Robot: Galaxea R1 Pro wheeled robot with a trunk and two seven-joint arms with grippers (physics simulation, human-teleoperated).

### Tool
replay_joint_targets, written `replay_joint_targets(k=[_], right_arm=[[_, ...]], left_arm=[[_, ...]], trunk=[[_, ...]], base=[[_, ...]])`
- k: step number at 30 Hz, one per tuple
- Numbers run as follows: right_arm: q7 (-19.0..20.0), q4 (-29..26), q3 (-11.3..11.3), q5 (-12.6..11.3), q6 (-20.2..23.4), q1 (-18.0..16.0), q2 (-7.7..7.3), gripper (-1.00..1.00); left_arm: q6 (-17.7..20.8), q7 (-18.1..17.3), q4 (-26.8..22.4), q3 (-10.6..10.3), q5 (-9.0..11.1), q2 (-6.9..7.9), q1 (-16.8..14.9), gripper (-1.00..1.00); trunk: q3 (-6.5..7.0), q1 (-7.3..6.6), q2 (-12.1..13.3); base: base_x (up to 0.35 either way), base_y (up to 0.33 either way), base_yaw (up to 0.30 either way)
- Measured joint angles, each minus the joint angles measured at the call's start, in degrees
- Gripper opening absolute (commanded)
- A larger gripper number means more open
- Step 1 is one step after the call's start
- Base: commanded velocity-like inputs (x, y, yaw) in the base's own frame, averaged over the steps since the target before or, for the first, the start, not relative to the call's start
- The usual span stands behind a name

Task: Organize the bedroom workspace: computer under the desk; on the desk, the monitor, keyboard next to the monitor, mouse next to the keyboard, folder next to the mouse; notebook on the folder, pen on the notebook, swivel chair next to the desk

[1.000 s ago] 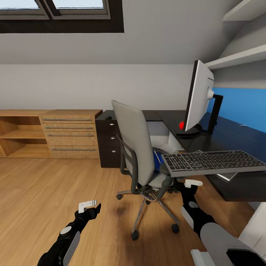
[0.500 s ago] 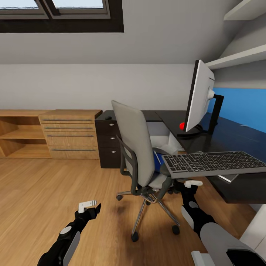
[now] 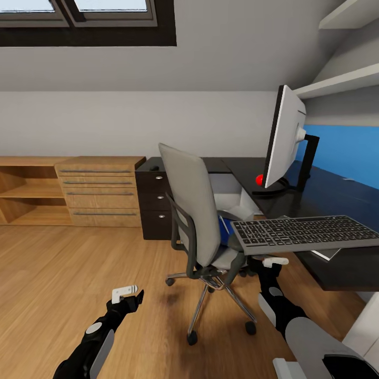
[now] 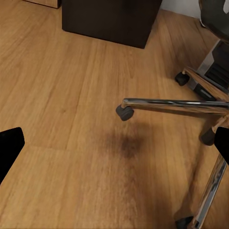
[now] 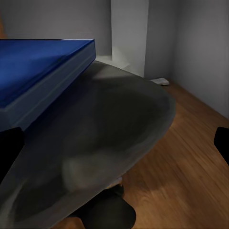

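Wood floor (image 3: 63,273), black desk (image 3: 337,200) at 3 o'clock under a sloped ceiling. Monitor (image 3: 281,139) upright on the desk; keyboard (image 3: 302,231) overhangs its near edge. Swivel chair (image 3: 195,221) at centre, blue folder (image 5: 43,71) on its seat. Left gripper (image 3: 126,295) low at 7 o'clock, released. Right gripper (image 3: 272,262) just under the keyboard, fingers spread, holding nothing.
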Motion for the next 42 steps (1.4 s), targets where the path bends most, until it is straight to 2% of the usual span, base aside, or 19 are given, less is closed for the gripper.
replay_joint_targets(k=[25,42], right_arm=[[0.33,-0.03,0.16,0.0,-0.12,0.0,0.0,1.0],[0.11,-0.26,0.11,-0.07,-1.14,0.0,0.56,1.0]], left_arm=[[0.0,-0.01,0.0,0.0,0.0,0.0,0.0,1.0],[0.0,0.02,0.0,0.0,0.0,0.0,0.0,1.0]], trunk=[[0.0,0.0,0.0],[0.0,0.0,0.0]], base=[[0.001,0.0,0.0],[0.0,0.0,0.0]])
